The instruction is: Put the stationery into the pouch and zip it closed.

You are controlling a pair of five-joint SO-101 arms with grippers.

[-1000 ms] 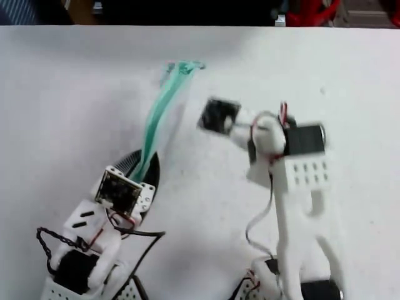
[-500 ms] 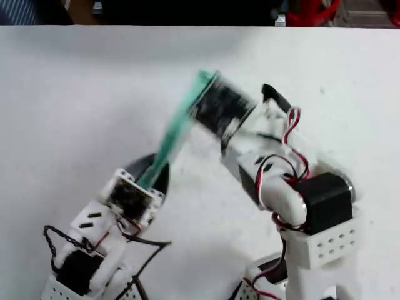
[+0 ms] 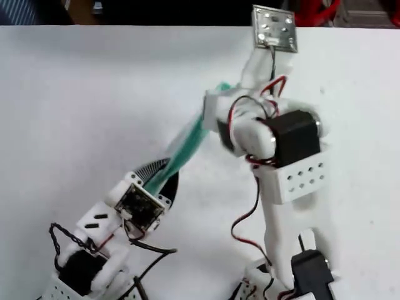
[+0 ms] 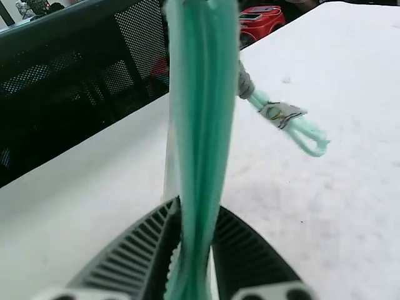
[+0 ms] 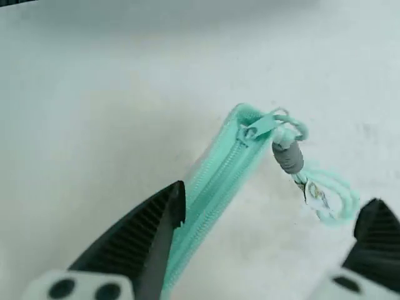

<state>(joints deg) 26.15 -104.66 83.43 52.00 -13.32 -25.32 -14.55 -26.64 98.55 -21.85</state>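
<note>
The teal-edged pouch [image 3: 187, 140] stands on edge and runs diagonally across the white table. My left gripper [image 3: 159, 178] is shut on its near end; the left wrist view shows the black fingers [image 4: 137, 250] clamped either side of the teal zip edge [image 4: 200, 125]. My right arm [image 3: 281, 137] hangs over the pouch's far end. My right gripper [image 5: 275, 203] is open just above that end. There the zip slider [image 5: 253, 130] sits at the pouch's corner. Its grey bead and teal cord loop [image 5: 325, 197] hang in the air between the fingers.
The table's far edge [image 3: 125, 26] borders a dark room with a red object [image 3: 309, 11] at the back right. A black mesh panel [image 4: 94, 62] stands beyond that edge. Loose black cables [image 3: 147, 250] trail near the left arm's base.
My right arm has swung forward over the pouch's far end, its wrist now pointing downward. The pouch's far end has shifted right. My left gripper has kept its hold and moved slightly right.
</note>
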